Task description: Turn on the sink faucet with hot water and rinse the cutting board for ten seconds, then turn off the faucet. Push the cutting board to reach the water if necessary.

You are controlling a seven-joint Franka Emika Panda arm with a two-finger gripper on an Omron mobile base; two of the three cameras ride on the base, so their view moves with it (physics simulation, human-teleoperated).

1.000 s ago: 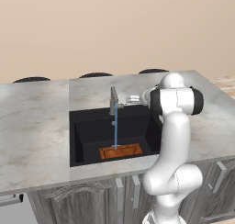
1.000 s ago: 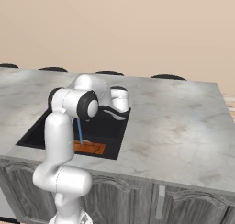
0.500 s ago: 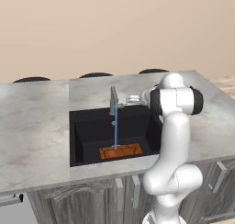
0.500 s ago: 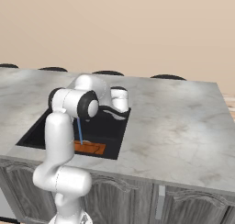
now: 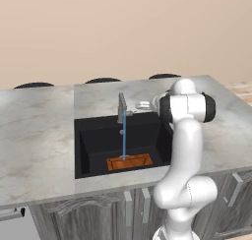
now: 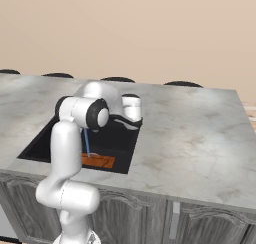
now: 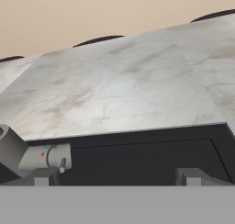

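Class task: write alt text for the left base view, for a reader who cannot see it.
A thin blue stream of water falls from the grey faucet onto an orange-brown cutting board in a black sink set in a marble counter. The white robot arm reaches toward the faucet.

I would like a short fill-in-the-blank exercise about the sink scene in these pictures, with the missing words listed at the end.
1. The water falls in a thin blue stream from the faucet onto the ______.
2. The cutting board lies flat on the bottom of the black ______.
3. In the left base view, the board lies along the basin wall that is ______ to the camera.
4. The counter around the sink looks like grey-white ______.

Missing words: cutting board; sink; nearest; marble
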